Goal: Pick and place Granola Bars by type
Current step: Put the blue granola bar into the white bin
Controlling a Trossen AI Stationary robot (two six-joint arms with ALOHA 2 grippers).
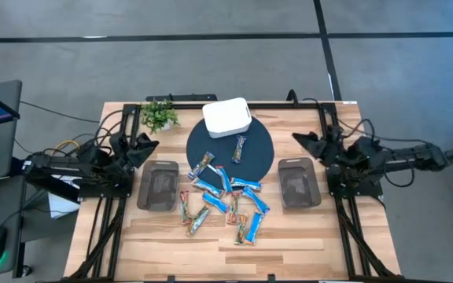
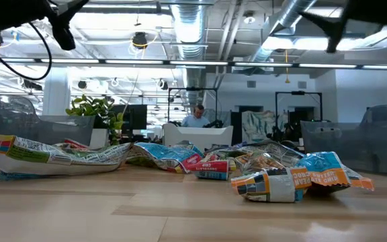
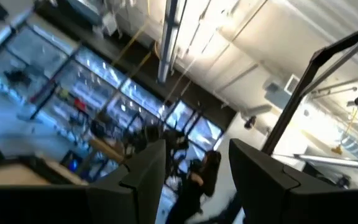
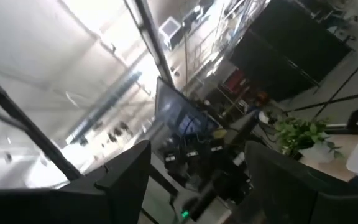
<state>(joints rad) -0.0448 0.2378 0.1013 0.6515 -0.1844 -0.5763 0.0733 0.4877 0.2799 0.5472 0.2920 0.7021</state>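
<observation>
Several granola bars, blue-and-white and tan, lie scattered flat (image 1: 222,196) across the near rim of a dark round mat and the wood in front of it. One tan bar (image 1: 240,148) lies alone on the mat, and a blue one (image 1: 203,165) lies near it. The low view shows them as crumpled wrappers (image 2: 294,178). My left gripper (image 1: 144,145) waits at the table's left side, raised and open (image 3: 194,180). My right gripper (image 1: 301,139) waits at the right side, raised and open (image 4: 197,180). Both wrist views look up at the ceiling.
A dark tray (image 1: 157,186) sits left of the bars and another (image 1: 298,184) right of them. A white rounded box (image 1: 226,117) rests on the mat's (image 1: 267,153) far edge. A small plant (image 1: 160,115) stands at the far left. A person (image 2: 197,115) sits in the room beyond.
</observation>
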